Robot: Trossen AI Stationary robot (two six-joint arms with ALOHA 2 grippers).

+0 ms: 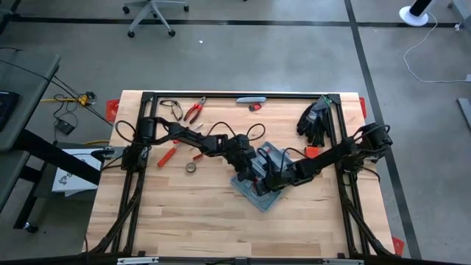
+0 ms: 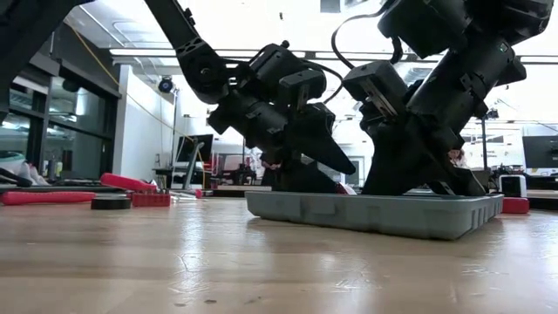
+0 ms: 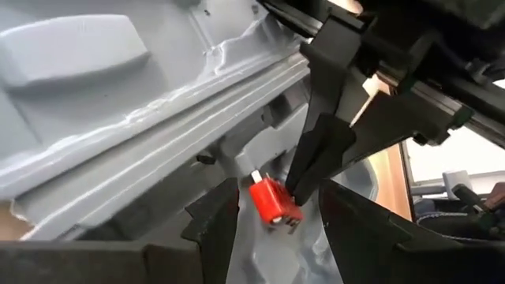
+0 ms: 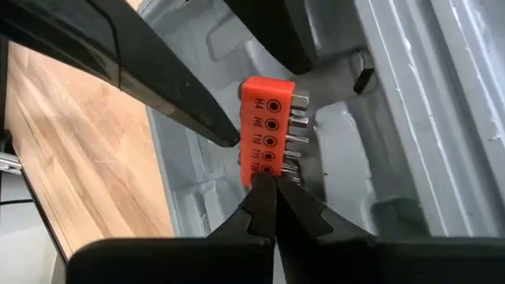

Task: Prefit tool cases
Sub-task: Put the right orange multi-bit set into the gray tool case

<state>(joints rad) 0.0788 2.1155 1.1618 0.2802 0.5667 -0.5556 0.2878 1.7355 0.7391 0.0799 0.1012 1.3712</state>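
Note:
The grey-blue tool case (image 1: 257, 188) lies open on the table, its moulded grey inside (image 4: 410, 95) facing up. A small red bit holder (image 4: 268, 126) with a row of metal bits lies in the case's tray. My left gripper (image 3: 276, 197) is open, with one finger on each side of the holder (image 3: 272, 203). My right gripper (image 4: 268, 183) is shut, with its tips at the holder's near end. In the low view both grippers reach down into the case (image 2: 375, 214). My right gripper has the tips of its shut fingers (image 4: 260, 197) against one short end of the bit holder (image 4: 264, 170), slanting down from the table's right. The holder lies flat in the tray. My left gripper has one fingertip (image 4: 225, 134) close to the holder's long side; whether it touches, I cannot tell.
Red-handled pliers (image 1: 193, 110), a red screwdriver (image 1: 168, 156) and a tape roll (image 1: 190, 167) lie at the back left. Black gloves (image 1: 315, 118) lie at the back right. A black metal frame (image 1: 235, 96) borders the table. Bare wood (image 1: 191, 221) stretches along the near side.

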